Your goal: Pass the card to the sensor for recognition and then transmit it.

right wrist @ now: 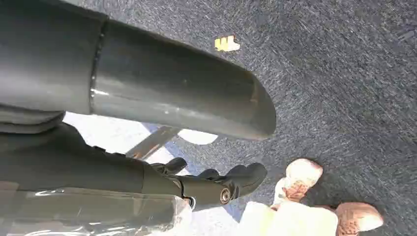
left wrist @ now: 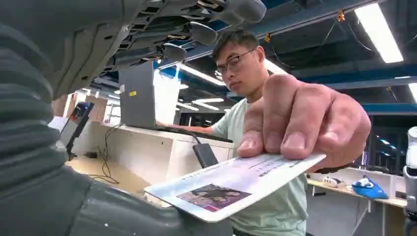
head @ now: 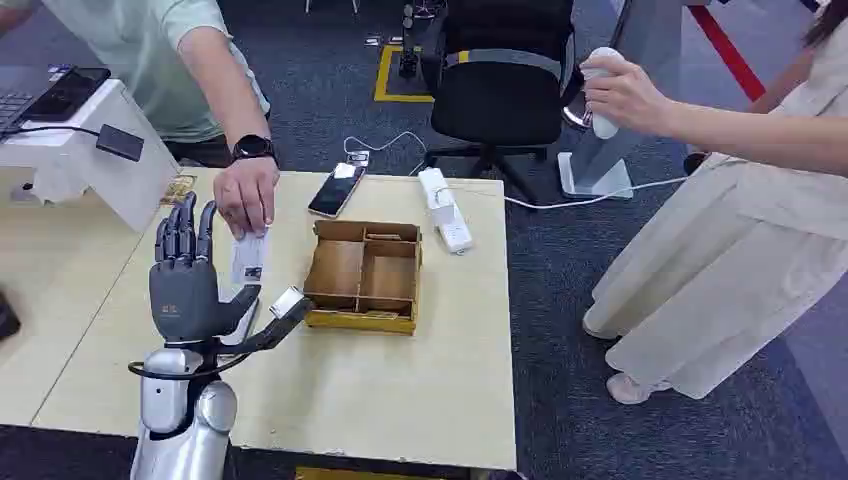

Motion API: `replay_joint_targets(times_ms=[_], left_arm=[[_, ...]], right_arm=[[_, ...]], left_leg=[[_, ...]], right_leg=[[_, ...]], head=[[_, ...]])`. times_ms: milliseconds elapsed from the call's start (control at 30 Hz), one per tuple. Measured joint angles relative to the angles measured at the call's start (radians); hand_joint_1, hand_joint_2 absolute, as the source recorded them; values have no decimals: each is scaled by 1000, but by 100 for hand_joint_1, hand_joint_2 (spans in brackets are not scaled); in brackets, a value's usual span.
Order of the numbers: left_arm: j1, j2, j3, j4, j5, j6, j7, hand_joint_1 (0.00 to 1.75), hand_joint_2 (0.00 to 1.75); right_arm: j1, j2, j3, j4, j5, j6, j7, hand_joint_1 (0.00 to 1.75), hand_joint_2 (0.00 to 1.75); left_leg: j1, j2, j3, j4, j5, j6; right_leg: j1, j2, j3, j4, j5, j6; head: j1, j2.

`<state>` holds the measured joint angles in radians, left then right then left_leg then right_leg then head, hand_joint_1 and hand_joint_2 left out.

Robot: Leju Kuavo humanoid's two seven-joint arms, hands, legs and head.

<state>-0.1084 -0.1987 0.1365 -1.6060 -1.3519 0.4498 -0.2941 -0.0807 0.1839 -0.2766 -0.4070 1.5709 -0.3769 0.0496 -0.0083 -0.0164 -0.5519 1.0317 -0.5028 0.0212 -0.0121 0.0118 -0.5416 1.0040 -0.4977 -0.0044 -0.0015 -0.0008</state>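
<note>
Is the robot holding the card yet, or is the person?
The person's hand pinches the card by its top edge. The robot's left hand is open beside it, holding nothing.

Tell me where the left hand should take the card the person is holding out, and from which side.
Pinch the card at its free end, opposite the person's hand. It lies flat and thin beside the left hand, so probably thumb under, fingers on top, coming from the robot's side.

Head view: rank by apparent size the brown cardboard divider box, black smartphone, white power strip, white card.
1. Brown cardboard divider box, clearly largest.
2. White power strip and black smartphone: look alike, not ranked.
3. White card, smallest; partly covered by the person's hand.
</note>
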Motion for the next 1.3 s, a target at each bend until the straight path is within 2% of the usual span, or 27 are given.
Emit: replay_joint_targets(times_ms=[567, 667, 700, 733, 1300], left_arm=[[0, 0, 6, 0, 7, -1, 1, 0, 175], [0, 0, 7, 0, 38, -6, -1, 0, 175], [0, -1, 7, 0, 53, -8, -7, 23, 175], [0, -2, 8, 0, 63, -9, -22, 175, 175], [-5, -2, 8, 0, 63, -21, -35, 175, 175]], right_arm=[[0, 0, 0, 0, 0, 0, 0, 0, 0], [0, 0, 0, 0, 0, 0, 0, 0, 0], [0, 0, 0, 0, 0, 0, 0, 0, 0], [0, 0, 0, 0, 0, 0, 0, 0, 0], [-2, 0, 0, 0, 0, 3, 0, 0, 0]], left_leg=[[0, 0, 0, 0, 0, 0], [0, 0, 0, 0, 0, 0], [0, 0, 0, 0, 0, 0], [0, 0, 0, 0, 0, 0], [0, 0, 0, 0, 0, 0]], right_leg=[[0, 0, 0, 0, 0, 0], [0, 0, 0, 0, 0, 0], [0, 0, 0, 0, 0, 0], [0, 0, 0, 0, 0, 0], [0, 0, 0, 0, 0, 0]], head=[[0, 0], [0, 0], [0, 0], [0, 0], [0, 0]])
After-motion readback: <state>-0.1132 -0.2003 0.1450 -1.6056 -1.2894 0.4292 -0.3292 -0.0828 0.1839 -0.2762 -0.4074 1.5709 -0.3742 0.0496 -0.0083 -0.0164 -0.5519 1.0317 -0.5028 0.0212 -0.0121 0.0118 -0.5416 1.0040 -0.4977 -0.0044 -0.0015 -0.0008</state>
